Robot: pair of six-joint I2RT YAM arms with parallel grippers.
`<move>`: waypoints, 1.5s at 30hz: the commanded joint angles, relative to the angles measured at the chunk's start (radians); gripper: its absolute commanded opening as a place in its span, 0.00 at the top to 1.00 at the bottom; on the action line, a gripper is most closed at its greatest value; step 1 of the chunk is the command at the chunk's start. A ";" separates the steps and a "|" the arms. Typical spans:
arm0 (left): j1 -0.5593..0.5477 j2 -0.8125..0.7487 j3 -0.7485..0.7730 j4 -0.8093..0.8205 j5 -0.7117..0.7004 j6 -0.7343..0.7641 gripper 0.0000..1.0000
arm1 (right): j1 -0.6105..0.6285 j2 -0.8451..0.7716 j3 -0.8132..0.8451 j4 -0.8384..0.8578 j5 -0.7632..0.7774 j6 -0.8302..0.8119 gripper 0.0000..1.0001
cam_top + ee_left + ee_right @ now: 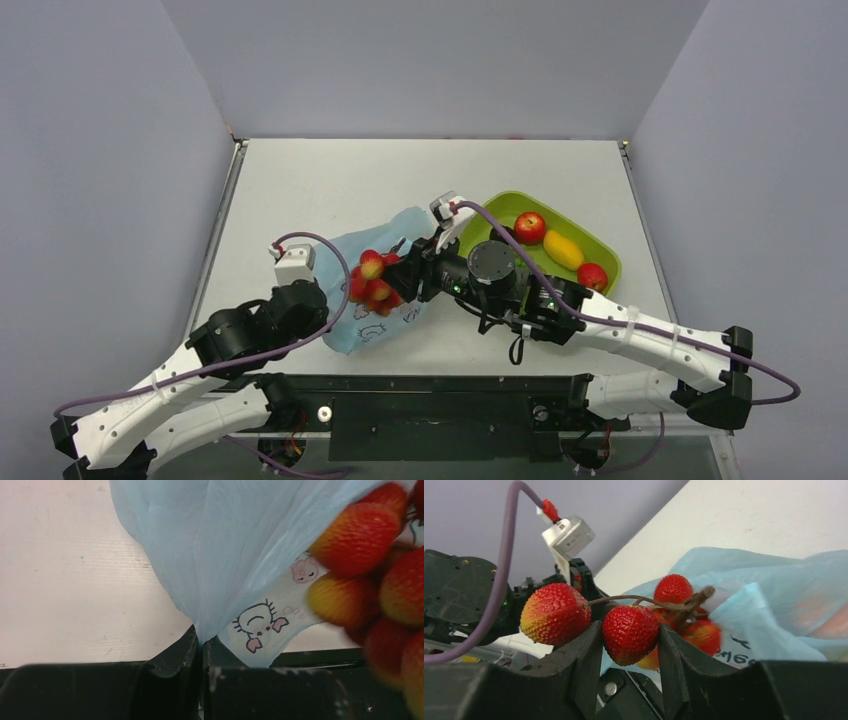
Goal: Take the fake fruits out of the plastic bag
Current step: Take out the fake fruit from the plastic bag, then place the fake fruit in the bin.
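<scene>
The light-blue plastic bag (375, 270) with cartoon drawings lies at the table's centre-left. My left gripper (202, 642) is shut on a fold of the bag (220, 555). My right gripper (630, 635) is shut on one bumpy red berry of the red grape cluster (629, 630), whose brown stem (689, 602) runs back to the bag (774, 595). The cluster (375, 280) hangs over the bag's mouth between the two grippers and shows at the right of the left wrist view (380, 580). My right gripper (400, 275) reaches in from the right. The other fake fruits are in the green tray.
A green tray (610, 262) stands right of the bag and holds a red apple (530, 227), a yellow mango (563, 249) and another red fruit (592, 276). The table's black front rail (430, 385) runs along the near edge. Grey walls enclose the table.
</scene>
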State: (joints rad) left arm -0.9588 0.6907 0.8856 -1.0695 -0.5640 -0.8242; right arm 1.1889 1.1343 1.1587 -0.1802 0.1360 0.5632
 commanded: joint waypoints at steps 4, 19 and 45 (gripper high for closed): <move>0.006 0.007 0.012 0.026 -0.029 -0.007 1.00 | 0.003 0.030 0.117 0.256 -0.200 0.106 1.00; 0.004 -0.014 0.008 0.024 -0.034 -0.015 1.00 | -0.233 -0.207 0.079 0.013 0.018 0.062 1.00; 0.001 -0.057 -0.001 0.046 -0.003 0.009 1.00 | -0.657 -0.191 -0.367 -0.329 0.444 -0.034 0.59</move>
State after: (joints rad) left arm -0.9585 0.6472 0.8799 -1.0607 -0.5678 -0.8257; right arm 0.5362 0.9092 0.7742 -0.5499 0.6029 0.5797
